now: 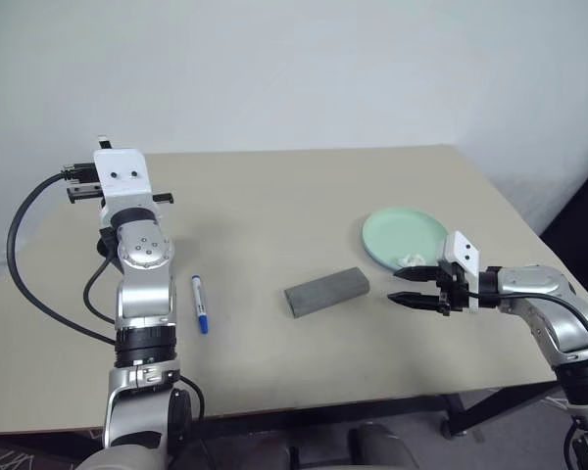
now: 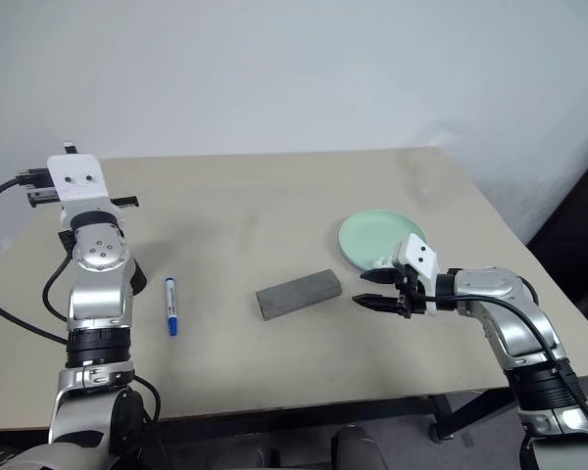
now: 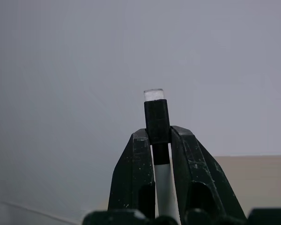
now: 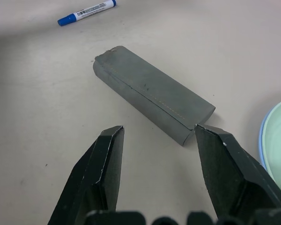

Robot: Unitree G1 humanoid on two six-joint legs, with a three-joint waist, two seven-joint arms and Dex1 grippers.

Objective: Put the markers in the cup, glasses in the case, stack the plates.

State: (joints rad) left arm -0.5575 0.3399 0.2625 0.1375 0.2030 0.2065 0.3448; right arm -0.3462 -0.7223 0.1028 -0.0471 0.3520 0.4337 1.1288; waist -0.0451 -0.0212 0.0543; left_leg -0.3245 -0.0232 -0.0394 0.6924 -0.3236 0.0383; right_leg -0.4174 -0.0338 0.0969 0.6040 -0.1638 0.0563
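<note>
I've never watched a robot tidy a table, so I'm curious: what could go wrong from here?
The left end effector is shut on a marker, gripped near its dark end and raised high; a slip would drop it. The right end effector hangs open beside the grey case, so a careless move might shove it. The mint plate sits near the table's right edge.

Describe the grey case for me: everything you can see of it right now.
The case is a grey oblong box with a matte, felt-like surface, a rounded long edge and a faint stitched seam running along its top. It is shut and lies flat on the tan table, set at a slant, between the blue-capped marker and the mint green plate. Nothing touches it; the right gripper hovers open just short of its near end.
</note>
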